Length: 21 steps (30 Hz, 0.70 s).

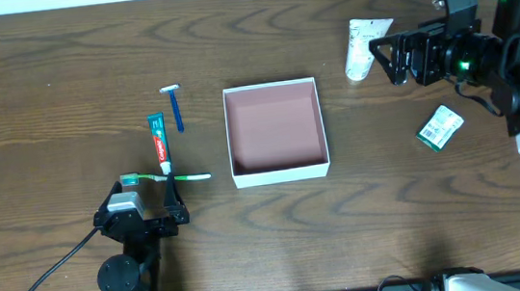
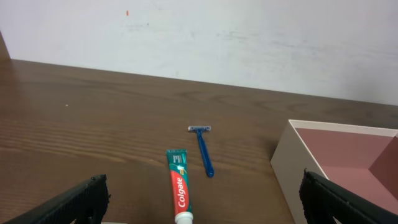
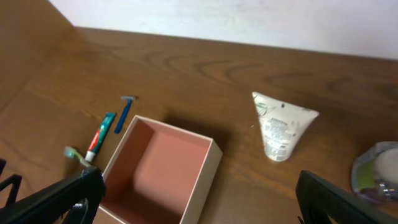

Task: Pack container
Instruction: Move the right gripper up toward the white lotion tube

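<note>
The container, a square white box with a pink inside, stands empty in the middle of the table; it also shows in the left wrist view and right wrist view. A toothpaste tube, a blue razor and a green toothbrush lie left of it. A white tube and a green-white packet lie to its right. My left gripper is open and empty just in front of the toothbrush. My right gripper is open and empty beside the white tube.
In the right wrist view a clear round object shows at the right edge. The white wall runs along the table's far edge.
</note>
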Available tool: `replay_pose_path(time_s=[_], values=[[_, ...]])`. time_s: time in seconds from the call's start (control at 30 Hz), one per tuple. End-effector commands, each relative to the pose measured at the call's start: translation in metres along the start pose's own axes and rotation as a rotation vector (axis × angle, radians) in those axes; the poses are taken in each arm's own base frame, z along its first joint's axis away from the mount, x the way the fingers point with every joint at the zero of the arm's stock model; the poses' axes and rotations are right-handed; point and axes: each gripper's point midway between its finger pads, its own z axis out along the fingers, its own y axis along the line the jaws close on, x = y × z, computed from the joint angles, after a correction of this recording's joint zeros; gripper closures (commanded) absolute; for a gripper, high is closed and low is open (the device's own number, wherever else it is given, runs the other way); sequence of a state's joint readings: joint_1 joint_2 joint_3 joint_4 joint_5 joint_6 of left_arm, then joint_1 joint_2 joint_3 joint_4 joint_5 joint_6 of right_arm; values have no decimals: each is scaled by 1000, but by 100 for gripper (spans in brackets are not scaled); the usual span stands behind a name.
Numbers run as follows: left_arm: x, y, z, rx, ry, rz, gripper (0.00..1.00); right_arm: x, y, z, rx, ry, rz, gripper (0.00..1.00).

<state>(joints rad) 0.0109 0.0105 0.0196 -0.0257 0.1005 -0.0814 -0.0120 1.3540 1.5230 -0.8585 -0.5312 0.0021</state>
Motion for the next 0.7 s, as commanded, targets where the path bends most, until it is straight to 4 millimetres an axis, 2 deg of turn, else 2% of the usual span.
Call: replay_pose_path(time_s=[0.0, 0.1, 0.23, 0.4, 0.67], values=[[16, 0, 1, 8, 49, -7, 2, -2, 4, 2, -44, 3, -38, 1], [16, 0, 1, 8, 49, -7, 2, -5, -3, 1, 6, -4, -80, 1], [16, 0, 1, 8, 49, -7, 2, -10, -25, -2, 161, -4, -78, 1], [16, 0, 1, 8, 49, -7, 2, -19, -29, -1, 199, 10, -71, 1], [16, 0, 1, 8, 49, -7, 2, -29, -43, 26, 195, 165, 12, 1]])
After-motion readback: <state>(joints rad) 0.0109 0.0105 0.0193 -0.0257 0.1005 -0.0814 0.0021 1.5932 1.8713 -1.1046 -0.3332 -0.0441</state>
